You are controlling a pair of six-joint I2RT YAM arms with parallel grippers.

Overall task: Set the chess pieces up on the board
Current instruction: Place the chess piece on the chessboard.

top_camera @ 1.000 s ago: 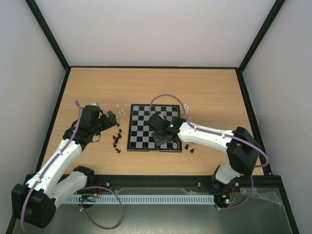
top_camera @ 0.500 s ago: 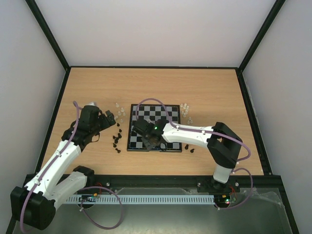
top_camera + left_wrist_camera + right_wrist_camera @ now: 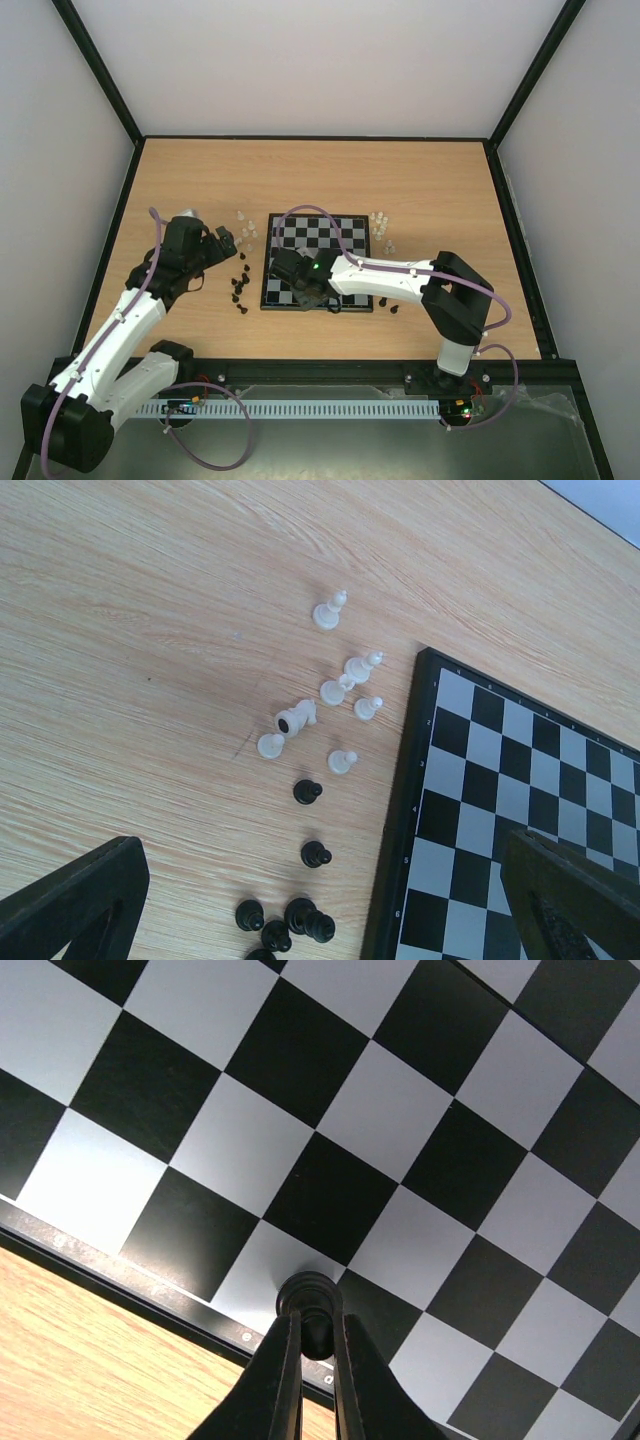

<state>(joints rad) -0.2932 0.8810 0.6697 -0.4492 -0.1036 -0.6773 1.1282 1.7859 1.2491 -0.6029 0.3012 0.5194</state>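
Note:
The board [image 3: 340, 234] lies mid-table, and no pieces show standing on it apart from the held one. My right gripper [image 3: 300, 287] hovers low over the middle of its near edge, shut on a black chess piece [image 3: 309, 1298]. That piece's base sits over a pale square in the edge row of the board [image 3: 245, 1150], beside the dark rim. My left gripper [image 3: 226, 244] is open left of the board, above loose pieces and holding nothing. The left wrist view shows whitish pieces [image 3: 345, 685], one lying on its side, and black pieces [image 3: 315, 854] on the wood next to the board [image 3: 470, 830].
More whitish pieces [image 3: 380, 226] stand off the board's far-right corner. Two black ones [image 3: 389, 303] sit near its front-right corner. A black cluster [image 3: 240, 286] lies left of the board. Grey walls and a dark frame enclose the wooden table [image 3: 420, 180].
My right arm has swung left across the board, carrying the black piece from the near-right part to the middle of the near edge. The left arm has stayed put.

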